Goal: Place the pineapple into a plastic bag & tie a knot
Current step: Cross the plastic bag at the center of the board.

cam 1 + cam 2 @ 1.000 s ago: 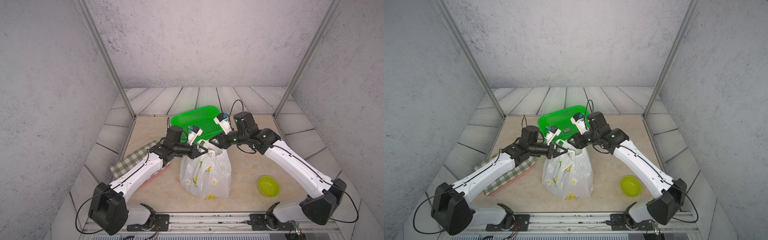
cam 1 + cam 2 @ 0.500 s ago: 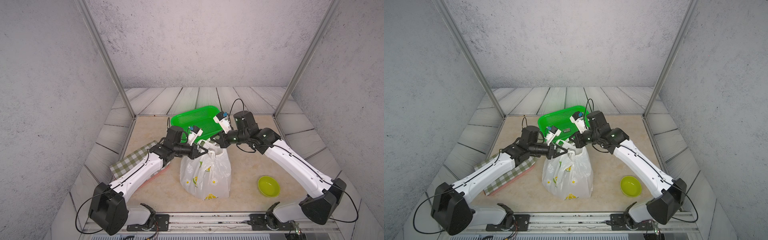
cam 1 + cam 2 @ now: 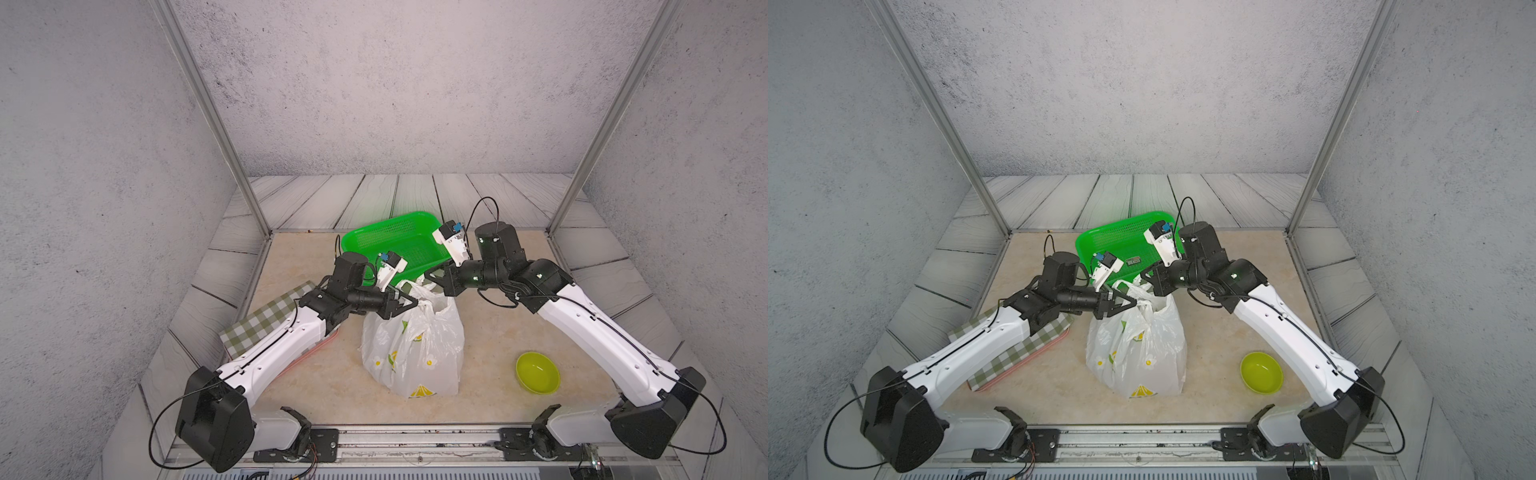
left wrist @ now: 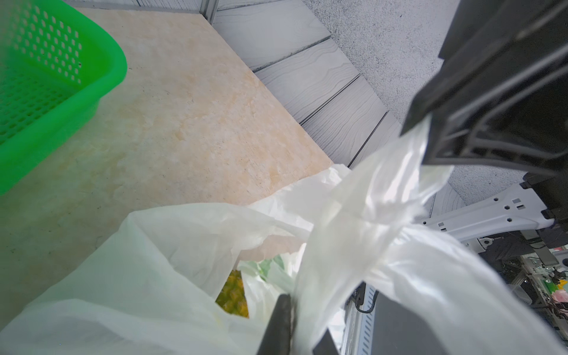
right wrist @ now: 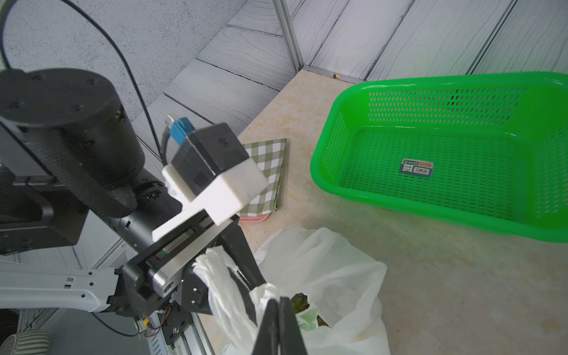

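The white plastic bag (image 3: 415,345) (image 3: 1138,349), printed with lemons and daisies, stands upright mid-table. Through its open mouth I see the yellow pineapple (image 4: 233,295). My left gripper (image 3: 409,303) (image 3: 1129,305) (image 4: 302,325) is at the bag's top on the left, shut on a twisted handle (image 5: 212,270). My right gripper (image 3: 430,276) (image 3: 1146,276) (image 5: 278,302) is at the top from the right. Its jaws are pressed together on the other handle (image 4: 399,172). The two handles cross between the grippers. A knot does not show.
A green mesh basket (image 3: 395,241) (image 3: 1121,241) (image 5: 430,172) sits just behind the bag and holds only a sticker. A green checked cloth on a pink tray (image 3: 266,320) lies under my left arm. A small yellow-green bowl (image 3: 538,372) stands at the front right.
My right gripper's jaws have closed on the bag's handle. Both arms and the bag have barely moved.
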